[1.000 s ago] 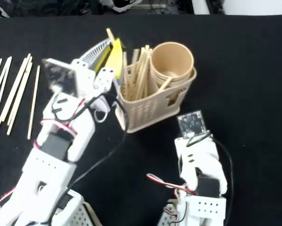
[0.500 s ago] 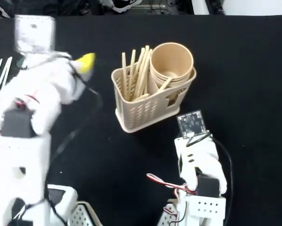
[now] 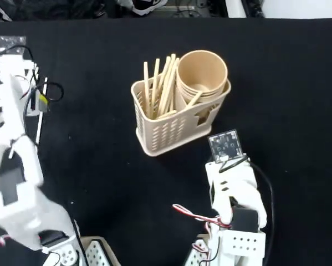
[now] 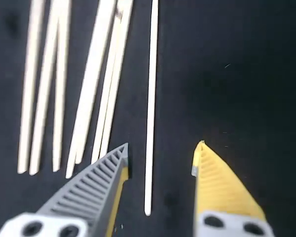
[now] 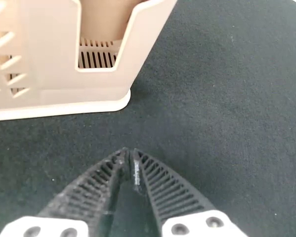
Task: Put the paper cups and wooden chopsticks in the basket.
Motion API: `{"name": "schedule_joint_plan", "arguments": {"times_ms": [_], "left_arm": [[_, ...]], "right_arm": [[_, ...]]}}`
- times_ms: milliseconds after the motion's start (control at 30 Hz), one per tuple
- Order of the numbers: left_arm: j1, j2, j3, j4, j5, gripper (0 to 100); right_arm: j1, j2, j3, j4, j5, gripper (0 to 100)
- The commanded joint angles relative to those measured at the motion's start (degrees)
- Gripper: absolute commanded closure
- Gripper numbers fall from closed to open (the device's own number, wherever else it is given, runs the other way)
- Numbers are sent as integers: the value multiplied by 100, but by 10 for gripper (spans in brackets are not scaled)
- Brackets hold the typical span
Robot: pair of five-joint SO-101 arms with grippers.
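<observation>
A beige slotted basket stands mid-table and holds stacked paper cups and several wooden chopsticks. Several loose chopsticks lie side by side on the black cloth at the far left. My left gripper hovers open over them, and a single chopstick runs between its grey and yellow fingers. In the high view the left arm covers most of that pile. My right gripper is shut on nothing, low over the cloth just in front of the basket.
The right arm stands at the front, right of centre, close to the basket's near corner. Black cloth covers the whole table. Clutter lies beyond the far edge.
The left arm has swung from the basket's left side out to the far left, over the loose chopsticks. The right arm has not moved.
</observation>
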Motion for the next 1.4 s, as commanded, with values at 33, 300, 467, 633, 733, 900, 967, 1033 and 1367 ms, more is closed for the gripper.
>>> {"name": "schedule_joint_plan", "arguments": {"times_ms": [33, 300, 467, 633, 733, 900, 967, 1033, 1367], "left_arm": [[-48, 1380, -1297, -88, -79, 785], [92, 3429, -3169, 563, -79, 833], [180, 3956, -4312, 1495, -79, 973], [198, 3982, -5130, 2242, 18, 972], [207, 3833, -5842, 2927, 554, 972], [127, 3024, -6220, 3042, 1723, 973], [189, 2585, -5851, 3042, 1916, 973], [295, 2084, -5358, 3042, 2040, 973], [1560, -1336, -1402, 2312, 2303, 972]], "right_arm": [[79, -365, -48, -44, 35, 985], [79, -365, -48, -44, 35, 985], [79, -365, -48, -44, 35, 985], [79, -356, -48, -44, 35, 985], [79, -347, -48, -44, 35, 985], [79, -347, -48, -44, 35, 985], [79, -347, -48, -44, 35, 985], [79, -347, -48, -44, 35, 985], [79, -347, -48, -53, 35, 985]]}}
